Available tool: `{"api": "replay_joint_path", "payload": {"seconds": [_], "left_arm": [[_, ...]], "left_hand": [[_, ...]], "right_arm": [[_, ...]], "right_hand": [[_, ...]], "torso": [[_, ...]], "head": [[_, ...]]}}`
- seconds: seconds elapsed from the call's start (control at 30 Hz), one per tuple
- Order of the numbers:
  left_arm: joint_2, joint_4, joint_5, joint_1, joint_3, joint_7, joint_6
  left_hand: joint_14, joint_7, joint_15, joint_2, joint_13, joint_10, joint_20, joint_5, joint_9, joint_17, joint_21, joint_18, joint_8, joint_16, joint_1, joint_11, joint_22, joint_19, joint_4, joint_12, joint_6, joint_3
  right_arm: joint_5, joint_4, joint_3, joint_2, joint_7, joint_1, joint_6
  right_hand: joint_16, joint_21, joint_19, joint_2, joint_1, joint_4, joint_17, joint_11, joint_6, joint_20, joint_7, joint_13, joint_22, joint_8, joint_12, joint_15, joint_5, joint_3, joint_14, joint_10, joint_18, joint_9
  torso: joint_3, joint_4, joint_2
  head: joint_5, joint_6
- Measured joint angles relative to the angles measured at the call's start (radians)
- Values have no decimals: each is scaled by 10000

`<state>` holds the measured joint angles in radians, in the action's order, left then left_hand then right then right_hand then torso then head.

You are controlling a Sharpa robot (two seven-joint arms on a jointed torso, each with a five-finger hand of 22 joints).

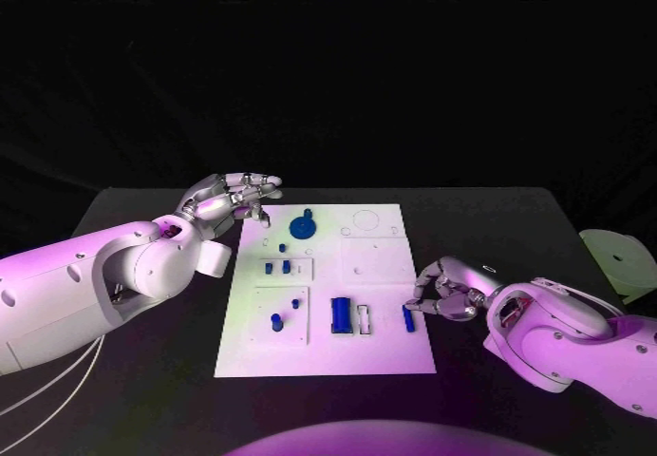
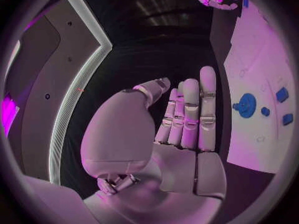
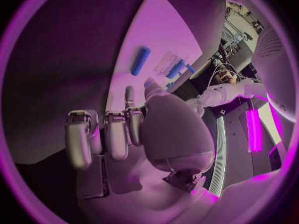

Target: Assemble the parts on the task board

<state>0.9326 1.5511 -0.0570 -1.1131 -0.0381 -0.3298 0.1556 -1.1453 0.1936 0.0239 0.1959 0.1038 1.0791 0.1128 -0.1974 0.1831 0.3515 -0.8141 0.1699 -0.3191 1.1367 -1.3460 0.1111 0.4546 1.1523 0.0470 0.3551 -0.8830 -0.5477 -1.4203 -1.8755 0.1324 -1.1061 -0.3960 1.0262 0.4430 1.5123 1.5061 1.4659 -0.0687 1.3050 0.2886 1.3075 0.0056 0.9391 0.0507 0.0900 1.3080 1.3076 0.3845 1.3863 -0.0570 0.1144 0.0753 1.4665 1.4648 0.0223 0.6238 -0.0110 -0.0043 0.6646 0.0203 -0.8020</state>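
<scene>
The white task board [image 1: 387,353] lies in the middle of the black table. On it are a round blue part [image 1: 304,225] at the far end, two small blue parts [image 1: 276,268] in the middle left, and a blue block [image 1: 340,315], a clear piece [image 1: 365,317] and a blue bar [image 1: 408,319] near the front. My left hand [image 1: 233,199] hovers at the board's far left corner with its fingers straight [image 2: 190,114] and nothing in it. My right hand [image 1: 445,296] sits at the board's right edge with bent fingers [image 3: 106,134]. The blue bar [image 3: 141,60] lies just off its fingertips, untouched.
A pale round object [image 1: 616,256] stands at the table's right edge. More small blue parts [image 1: 279,320] sit in the board's front left panel. Bare black table lies on both sides of the board.
</scene>
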Motion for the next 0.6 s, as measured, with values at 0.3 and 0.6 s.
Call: {"api": "replay_joint_path", "payload": {"seconds": [0.3,0.6], "left_arm": [[16,4,0,0,1,0,-1],[20,6,0,0,2,1,-2]], "left_hand": [[0,0,0,0,0,-34,0,0,1,1,0,0,0,0,0,34,0,0,0,0,0,0],[0,-1,0,0,0,-34,0,0,1,1,0,0,0,0,0,34,1,0,0,0,0,0]], "right_arm": [[-356,-14,8,126,-341,-338,-176],[-556,61,-9,273,-493,-444,-262]], "right_hand": [[-38,-37,0,-26,-207,27,0,0,151,0,-9,0,-1,-38,-36,0,-41,-89,0,0,0,-11],[-38,-37,0,-24,-286,12,-1,0,241,0,-55,-2,-2,-28,-36,0,-41,-104,0,0,0,11]], "torso": [[-3,19,9],[-6,25,10]], "head": [[26,-6],[5,-34]]}}
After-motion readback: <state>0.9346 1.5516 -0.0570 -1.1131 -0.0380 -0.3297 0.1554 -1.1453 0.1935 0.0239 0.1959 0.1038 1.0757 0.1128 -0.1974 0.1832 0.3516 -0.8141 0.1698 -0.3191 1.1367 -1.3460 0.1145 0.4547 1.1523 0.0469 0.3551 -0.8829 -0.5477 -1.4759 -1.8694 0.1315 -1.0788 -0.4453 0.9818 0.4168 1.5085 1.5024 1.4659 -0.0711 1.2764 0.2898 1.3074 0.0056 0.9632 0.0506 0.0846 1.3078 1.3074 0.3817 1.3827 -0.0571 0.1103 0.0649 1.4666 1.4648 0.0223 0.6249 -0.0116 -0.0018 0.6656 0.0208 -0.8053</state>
